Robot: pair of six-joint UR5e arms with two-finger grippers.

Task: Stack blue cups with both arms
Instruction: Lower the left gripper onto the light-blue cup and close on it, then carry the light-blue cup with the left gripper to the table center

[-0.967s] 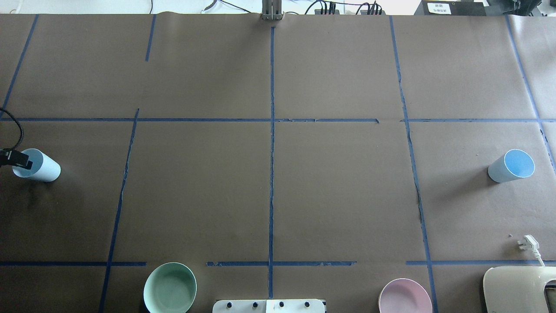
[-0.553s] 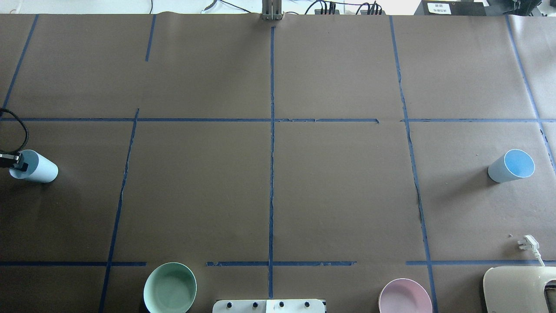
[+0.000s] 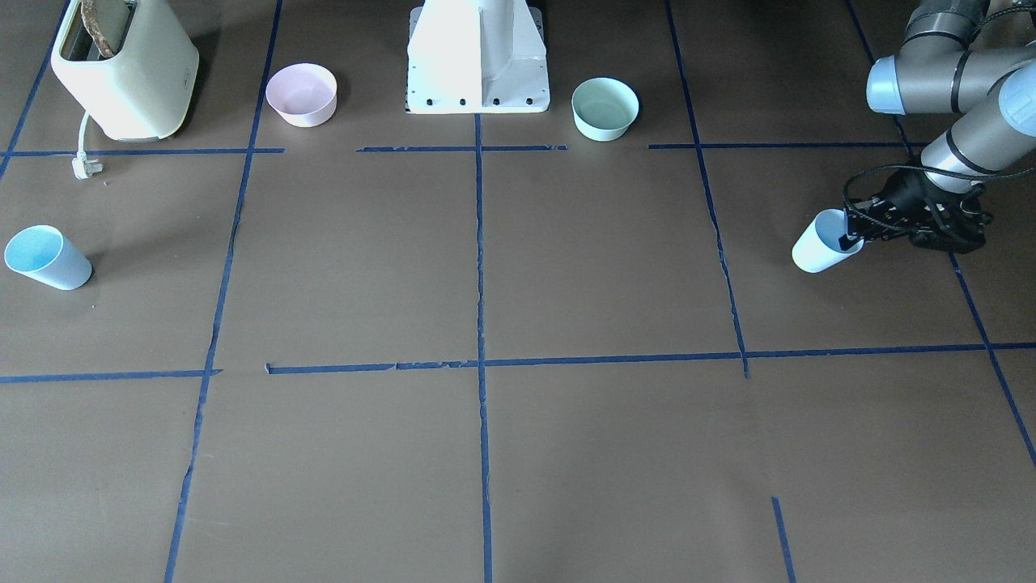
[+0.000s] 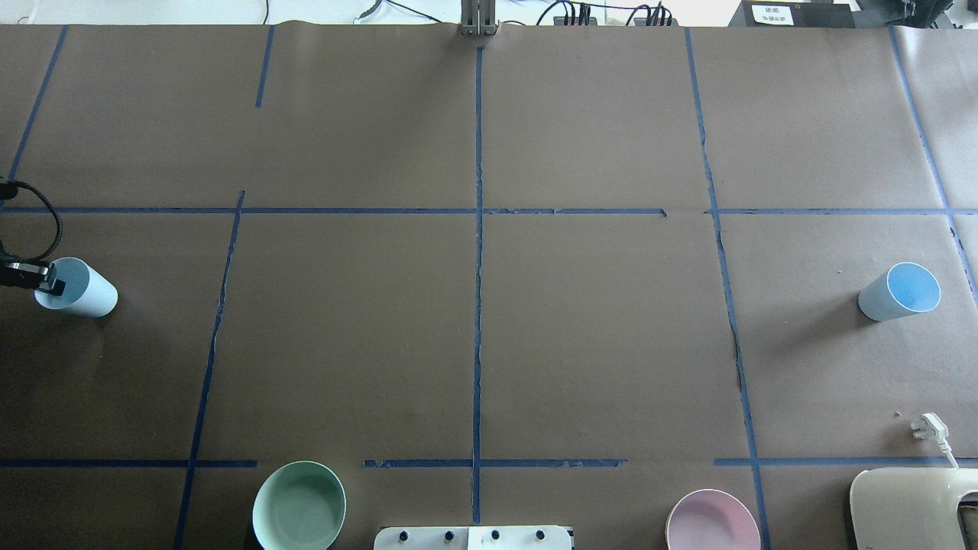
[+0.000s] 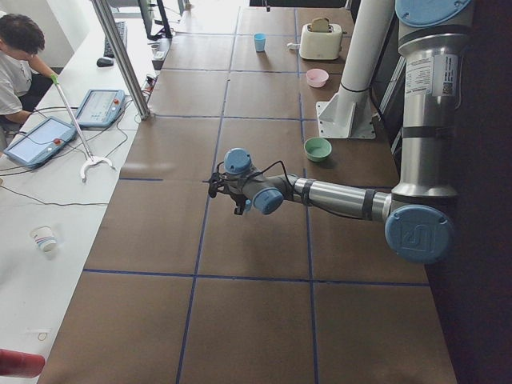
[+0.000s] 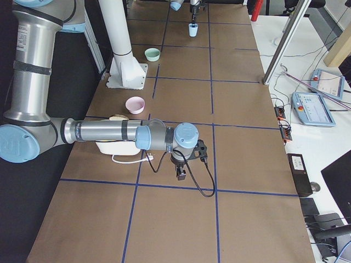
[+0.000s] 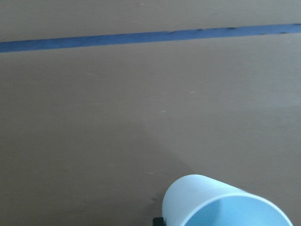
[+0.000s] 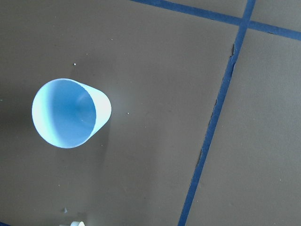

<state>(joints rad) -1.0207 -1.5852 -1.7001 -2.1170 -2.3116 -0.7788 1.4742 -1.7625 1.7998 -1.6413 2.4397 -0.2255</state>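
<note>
One blue cup [image 4: 90, 295] is at the table's far left, with my left gripper [image 4: 47, 281] shut on its rim, one finger inside. The front view shows the same cup [image 3: 812, 252] and gripper [image 3: 851, 236]. The left wrist view shows the cup [image 7: 207, 200] low in the frame over bare paper. The other blue cup [image 4: 900, 291] stands upright and alone at the far right; it also shows in the front view [image 3: 46, 259] and right wrist view [image 8: 70, 113]. My right gripper [image 6: 180, 174] shows only in the exterior right view, hanging above the table; I cannot tell whether it is open or shut.
A mint-green bowl [image 4: 299, 506] and a pink bowl [image 4: 712, 523] sit near the white robot base [image 3: 477, 57]. A cream toaster [image 4: 913, 508] with a white plug [image 4: 928, 428] stands at the near right. A person sits at a side desk [image 5: 16, 56].
The left gripper and its cup first slid slightly left, then moved right and a little away from the robot. The right cup has not moved.
</note>
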